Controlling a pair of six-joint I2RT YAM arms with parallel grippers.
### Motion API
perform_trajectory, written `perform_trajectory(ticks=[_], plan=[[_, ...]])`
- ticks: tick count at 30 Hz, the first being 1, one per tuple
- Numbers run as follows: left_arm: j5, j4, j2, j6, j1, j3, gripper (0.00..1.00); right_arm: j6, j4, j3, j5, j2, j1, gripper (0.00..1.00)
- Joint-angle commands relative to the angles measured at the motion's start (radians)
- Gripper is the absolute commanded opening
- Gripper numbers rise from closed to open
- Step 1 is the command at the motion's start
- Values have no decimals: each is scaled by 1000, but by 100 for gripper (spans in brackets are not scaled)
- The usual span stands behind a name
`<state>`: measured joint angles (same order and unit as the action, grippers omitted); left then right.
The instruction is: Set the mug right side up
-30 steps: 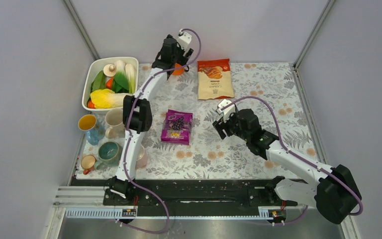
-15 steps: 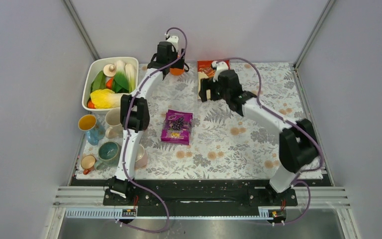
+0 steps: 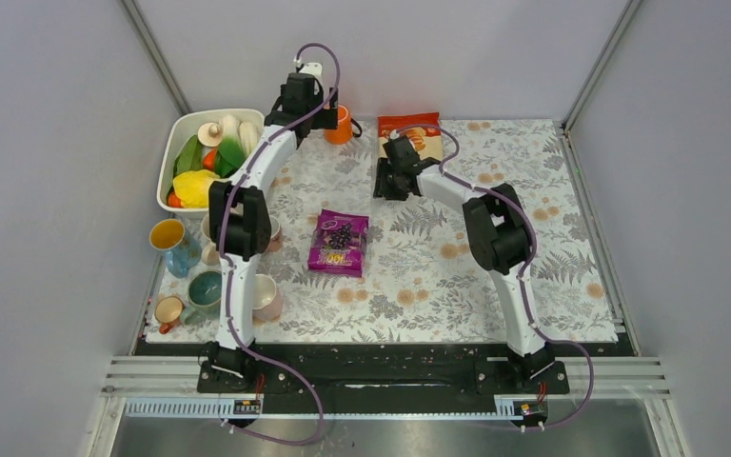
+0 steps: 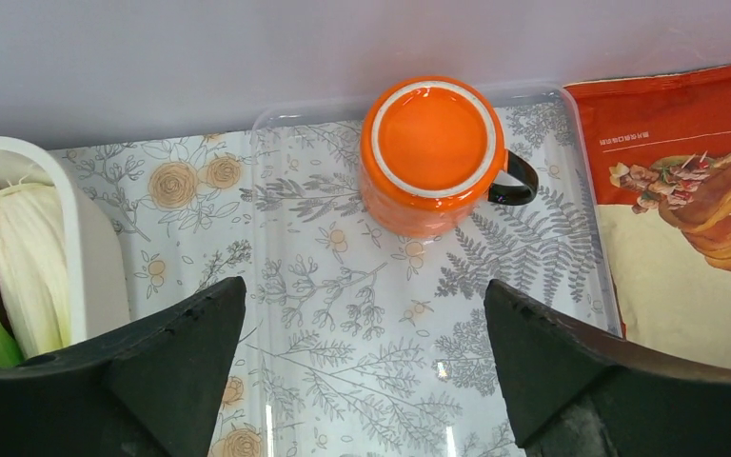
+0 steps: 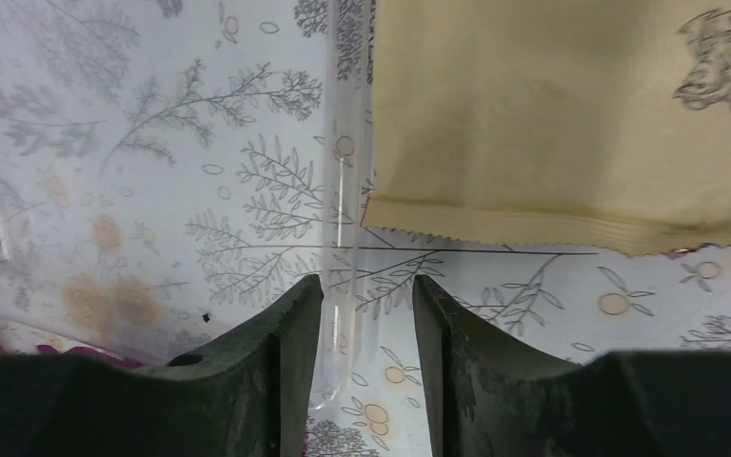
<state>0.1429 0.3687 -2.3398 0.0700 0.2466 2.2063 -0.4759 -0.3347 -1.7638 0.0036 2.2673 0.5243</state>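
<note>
The orange mug [image 4: 433, 157] stands upside down at the back of the table, base up, its black handle [image 4: 519, 181] pointing right. It also shows in the top view [image 3: 343, 124]. My left gripper [image 4: 364, 283] is open wide and empty, a short way in front of the mug and not touching it; in the top view it [image 3: 316, 112] is just left of the mug. My right gripper [image 5: 366, 278] is open only narrowly and empty, low over the cloth by the bottom edge of the snack bag [image 5: 571, 114]; in the top view it [image 3: 383, 184] is right of the mug.
A white tub of vegetables [image 3: 176, 143] stands at the back left. The red snack bag [image 3: 424, 143] lies right of the mug. A purple packet [image 3: 339, 244] lies mid-table. Several cups [image 3: 190, 286] stand along the left edge. The wall is close behind the mug.
My left gripper has shifted left, uncovering the orange mug. My right arm has swung from the table's right middle to the back, over the snack bag's left edge.
</note>
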Motion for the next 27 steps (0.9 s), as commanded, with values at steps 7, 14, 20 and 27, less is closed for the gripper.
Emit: perform_trajectory(ticks=[7, 14, 20, 27], plan=[[34, -29, 87, 53, -2, -53, 99, -119, -46, -120, -115, 83, 19, 37], [29, -60, 110, 51, 2, -96, 99, -113, -69, -72, -158, 52, 20, 0], [-210, -85, 127, -450, 91, -138, 98, -69, -40, 44, -196, -22, 31, 0], [-223, -90, 123, -1069, 153, -214, 91, -28, -6, 181, -228, -113, 34, 0]])
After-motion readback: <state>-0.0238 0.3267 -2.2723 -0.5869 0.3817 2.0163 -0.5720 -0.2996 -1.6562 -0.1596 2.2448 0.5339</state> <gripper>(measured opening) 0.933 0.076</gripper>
